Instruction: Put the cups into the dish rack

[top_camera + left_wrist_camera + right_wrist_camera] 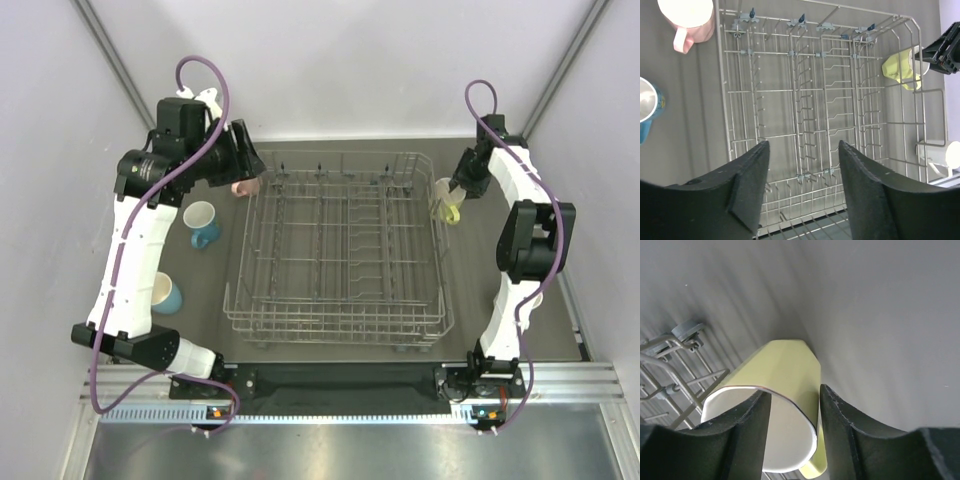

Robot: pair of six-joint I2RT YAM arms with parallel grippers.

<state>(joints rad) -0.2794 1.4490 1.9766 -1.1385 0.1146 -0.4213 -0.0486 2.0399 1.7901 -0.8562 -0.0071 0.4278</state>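
Note:
The grey wire dish rack (340, 250) stands mid-table with no mugs in it; it also shows in the left wrist view (825, 100). My right gripper (457, 188) is closing on the wall of the yellow mug (447, 205), one finger inside and one outside (795, 395), and the mug is tilted beside the rack's far right corner. My left gripper (243, 160) is open and empty (802, 150) over the rack's far left side. The pink mug (243, 187) sits just under it. The blue mug (203, 222) and the light blue mug (165, 292) stand left of the rack. The white mug (947, 155) stands right of the rack.
The right arm (525, 240) stands right of the rack and hides the white mug in the top view. Grey walls close in the table at the back and on both sides. The left arm (130, 260) runs along the left edge by the light blue mug.

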